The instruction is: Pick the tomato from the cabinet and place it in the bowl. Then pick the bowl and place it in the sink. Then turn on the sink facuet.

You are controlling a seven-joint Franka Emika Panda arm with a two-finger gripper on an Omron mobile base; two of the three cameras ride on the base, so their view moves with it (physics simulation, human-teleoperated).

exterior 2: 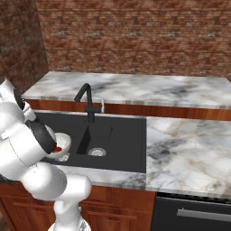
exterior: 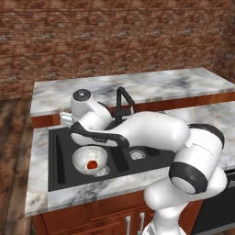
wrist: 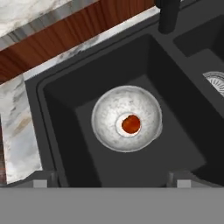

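Observation:
The whitish marbled bowl point(wrist: 109, 113) sits on the floor of the black sink point(wrist: 65, 109), in the left basin as the left base view shows it. The red-orange tomato point(wrist: 131, 124) lies at the bowl's centre. My gripper point(wrist: 113, 180) hangs above the bowl, open, its fingertips point(wrist: 41, 181) wide apart with nothing between them. From the base, the bowl point(exterior: 85, 158) and tomato point(exterior: 92, 164) show under my hand, and the arm half covers the bowl point(exterior 2: 63, 142). The black arched faucet point(exterior: 121, 103) stands behind the sink's divider. The cabinet is out of view.
A second basin with a steel drain point(exterior: 137, 154) lies right of the bowl. Marble counter point(exterior 2: 189, 149) surrounds the sink, with a raised marble ledge point(exterior 2: 149, 88) and a brick wall behind. Low wood cupboards point(exterior: 105, 218) run below the front edge.

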